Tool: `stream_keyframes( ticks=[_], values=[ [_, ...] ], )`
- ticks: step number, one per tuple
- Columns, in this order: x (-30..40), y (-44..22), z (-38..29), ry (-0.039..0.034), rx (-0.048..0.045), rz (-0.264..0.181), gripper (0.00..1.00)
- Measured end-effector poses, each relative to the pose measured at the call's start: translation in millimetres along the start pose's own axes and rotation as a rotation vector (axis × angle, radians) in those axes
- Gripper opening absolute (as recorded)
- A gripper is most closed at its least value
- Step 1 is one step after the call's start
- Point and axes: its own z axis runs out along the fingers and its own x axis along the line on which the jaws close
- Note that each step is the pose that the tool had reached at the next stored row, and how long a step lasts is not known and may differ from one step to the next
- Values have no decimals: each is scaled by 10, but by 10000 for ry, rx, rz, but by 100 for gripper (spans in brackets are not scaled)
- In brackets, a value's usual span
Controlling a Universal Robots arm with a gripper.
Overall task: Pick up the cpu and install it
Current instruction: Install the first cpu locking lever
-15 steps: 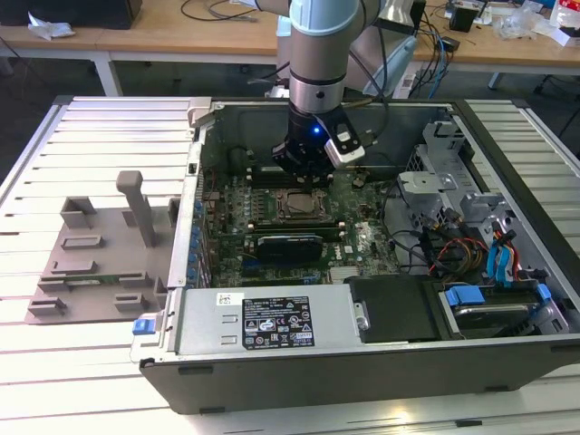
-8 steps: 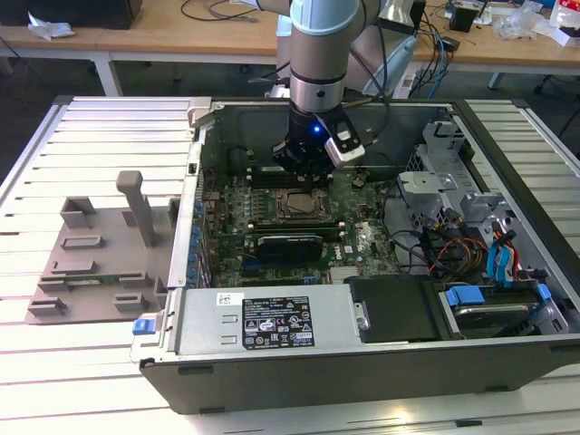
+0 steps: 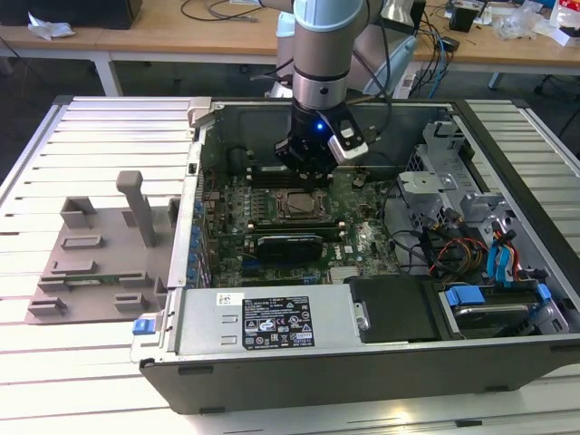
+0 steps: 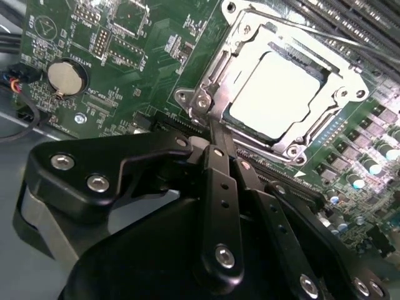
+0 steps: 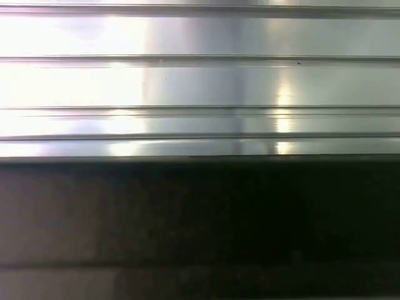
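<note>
The cpu (image 4: 278, 94) lies flat inside the motherboard socket, its silvery-white top bright under the light, with the metal socket frame (image 4: 209, 94) around it. In the exterior view the cpu (image 3: 293, 205) shows as a pale square in the middle of the green motherboard (image 3: 362, 236). My gripper (image 4: 214, 125) has its two dark fingers pressed together, shut on nothing, with the tips at the near edge of the socket frame. Seen from outside, the gripper (image 3: 304, 172) hangs just above the back edge of the socket.
The open computer case (image 3: 272, 326) lies on a ribbed metal table (image 3: 100, 136). A power supply (image 3: 263, 322), drive cage (image 3: 435, 186) and cable bundle (image 3: 453, 249) surround the board. A grey plastic fixture (image 3: 109, 258) sits at the exterior view's left. A coin battery (image 4: 65, 76) is on the board.
</note>
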Motion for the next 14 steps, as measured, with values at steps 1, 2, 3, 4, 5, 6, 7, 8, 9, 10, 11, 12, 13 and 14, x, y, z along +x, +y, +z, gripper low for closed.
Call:
stream_keyframes(
  ticks=[1, 2, 3, 4, 5, 6, 7, 8, 9, 10, 11, 12, 13, 14],
  values=[
    [0, -4, -3, -1, 5, 0, 11],
    [0, -9, -3, -1, 8, 1, 11],
    [0, -26, -4, 0, 11, 0, 11],
    [-1, -60, -4, 0, 12, 0, 11],
    [-1, -84, -4, 0, 11, 0, 11],
    [-1, -121, -5, -1, 11, 0, 11],
    [-1, -137, -5, -1, 11, 0, 11],
    [-1, -159, -5, 0, 12, 1, 11],
    [-2, -195, -5, 0, 11, -1, 11],
    [-2, -241, -6, 0, 11, 0, 11],
    [-3, -272, -6, -1, 12, 0, 11],
    [-3, -284, -7, -1, 12, 0, 11],
    [-3, -285, -10, 0, 16, 1, 11],
    [-3, -285, -15, 1, 20, 1, 11]
  ],
)
